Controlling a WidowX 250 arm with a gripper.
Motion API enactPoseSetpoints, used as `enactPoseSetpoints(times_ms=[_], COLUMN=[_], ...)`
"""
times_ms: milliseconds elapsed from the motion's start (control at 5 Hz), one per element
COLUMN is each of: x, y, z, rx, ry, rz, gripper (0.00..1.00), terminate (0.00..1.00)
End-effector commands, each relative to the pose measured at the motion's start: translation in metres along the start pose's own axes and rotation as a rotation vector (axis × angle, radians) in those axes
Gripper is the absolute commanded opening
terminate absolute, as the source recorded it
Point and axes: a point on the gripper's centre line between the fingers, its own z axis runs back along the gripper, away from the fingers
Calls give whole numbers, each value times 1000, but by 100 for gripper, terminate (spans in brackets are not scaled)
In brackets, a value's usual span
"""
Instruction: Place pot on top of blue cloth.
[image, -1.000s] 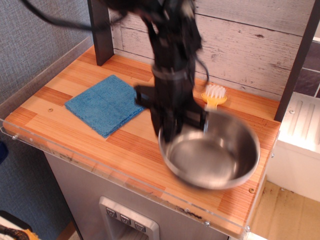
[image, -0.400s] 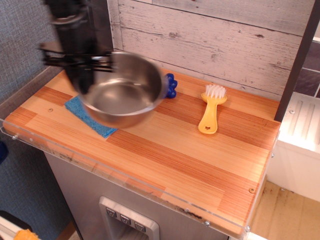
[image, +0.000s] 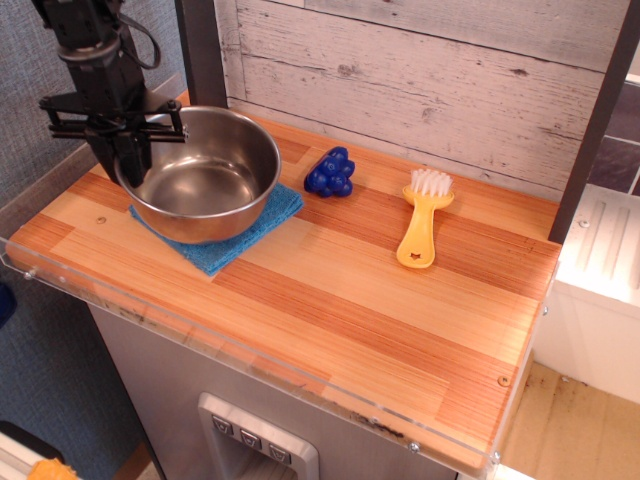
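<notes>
Steel pot (image: 205, 185) held just above blue cloth (image: 250, 228) on wooden worktop (image: 330, 310), black pincer (image: 125, 150) clamped on pot's left rim, grape toy (image: 331, 172) and yellow brush (image: 423, 222) right of pot

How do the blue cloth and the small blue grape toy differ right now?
The blue cloth is flat, lighter blue and lies under the pot; the grape toy is small, bumpy, darker blue and sits uncovered, apart from the pot. Both rest on the wooden counter.
</notes>
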Motion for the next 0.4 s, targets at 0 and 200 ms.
enactPoseSetpoints(times_ms=[0, 200], x=[9, 9], y=[-4, -4], z=[0, -2], rx=[17, 30], ry=[-34, -27], rz=[-7, -9], gripper=[0, 100], terminate=[0, 0])
